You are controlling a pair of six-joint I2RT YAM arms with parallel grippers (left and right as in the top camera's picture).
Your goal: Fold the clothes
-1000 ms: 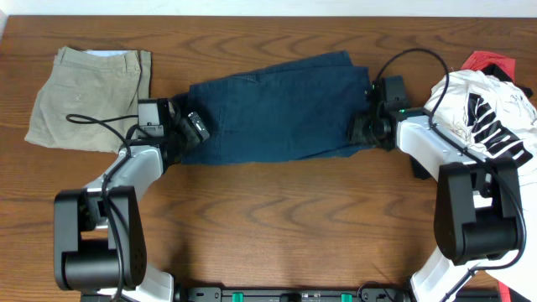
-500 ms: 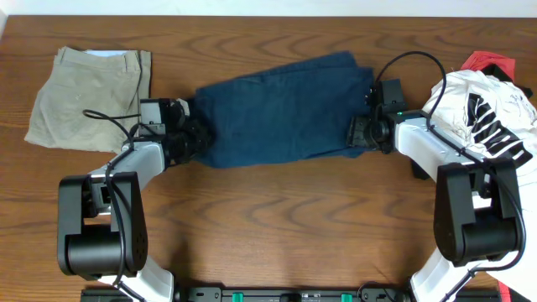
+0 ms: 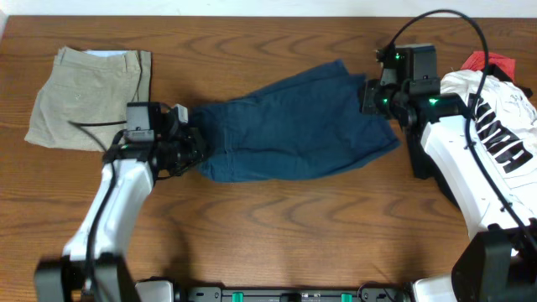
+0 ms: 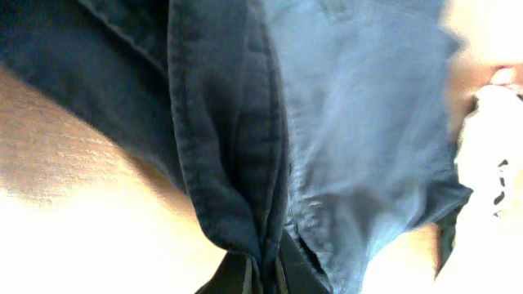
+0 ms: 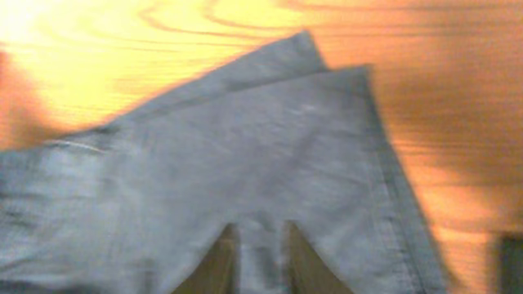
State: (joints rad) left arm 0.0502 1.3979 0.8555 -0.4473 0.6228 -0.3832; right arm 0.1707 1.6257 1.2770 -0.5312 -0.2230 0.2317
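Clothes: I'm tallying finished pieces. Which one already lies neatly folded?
The beige trousers, far left, a flat rectangle; the navy trousers lie stretched out, the white shirt crumpled.

1. Dark navy trousers (image 4: pixel 359 122) filled most of the close, blurred frame.
2. A thick stitched fold of the cloth ran down the middle to the bottom edge.
3. There the left gripper (image 4: pixel 263 276) pinched that fold between its dark fingertips.
4. Wooden table (image 4: pixel 65 163) showed at left, washed out by glare lower down.
5. A white shirt (image 4: pixel 490 155) with black marks lay at the right edge.
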